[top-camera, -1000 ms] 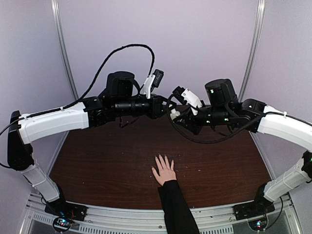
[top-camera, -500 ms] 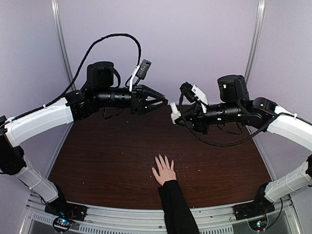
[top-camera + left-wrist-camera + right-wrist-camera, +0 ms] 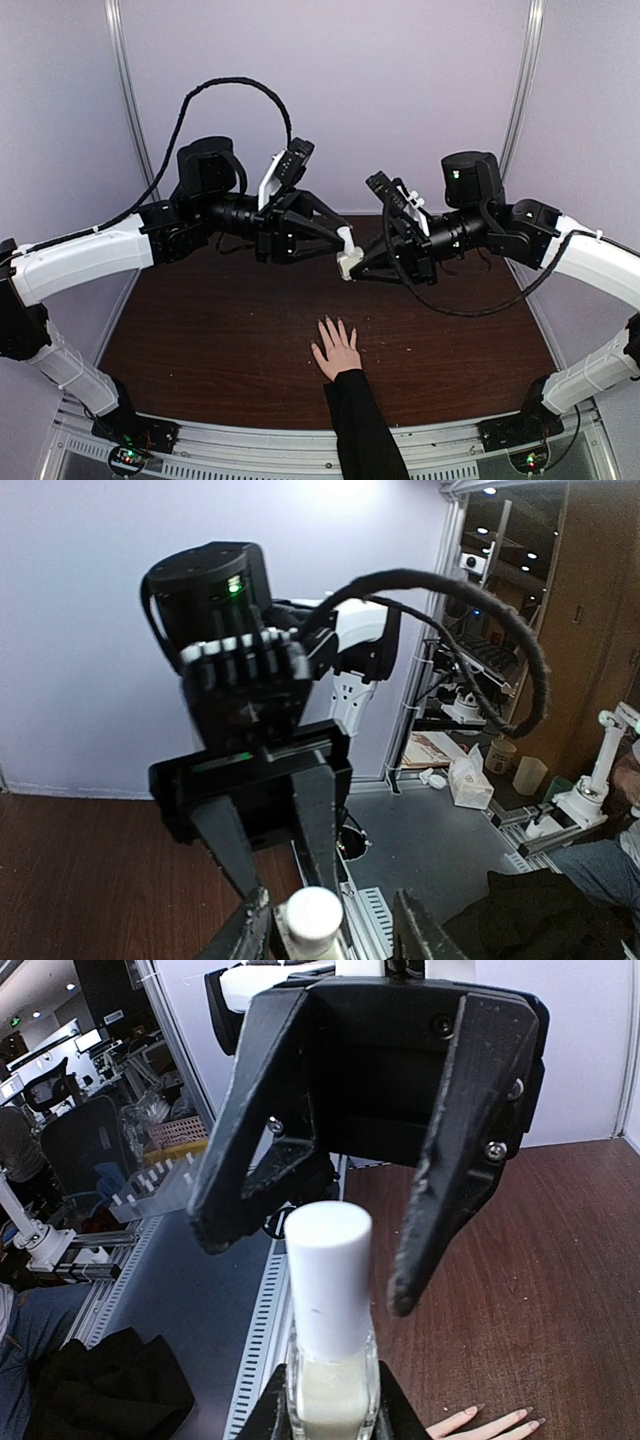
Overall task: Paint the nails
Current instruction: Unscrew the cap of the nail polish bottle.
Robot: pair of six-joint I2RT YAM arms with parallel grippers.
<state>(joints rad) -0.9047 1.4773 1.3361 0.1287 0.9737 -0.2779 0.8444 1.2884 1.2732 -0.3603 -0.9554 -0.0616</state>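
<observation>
the right fingers pinch the small bottle, the left fingers are spread around its white cap, still on, so i think all the nails, on the near table, are left to paint.

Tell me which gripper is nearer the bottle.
Right. The right gripper is shut on the bottle, touching its glass body. The left gripper faces it, open, its fingers on either side of the cap with gaps showing.
</observation>
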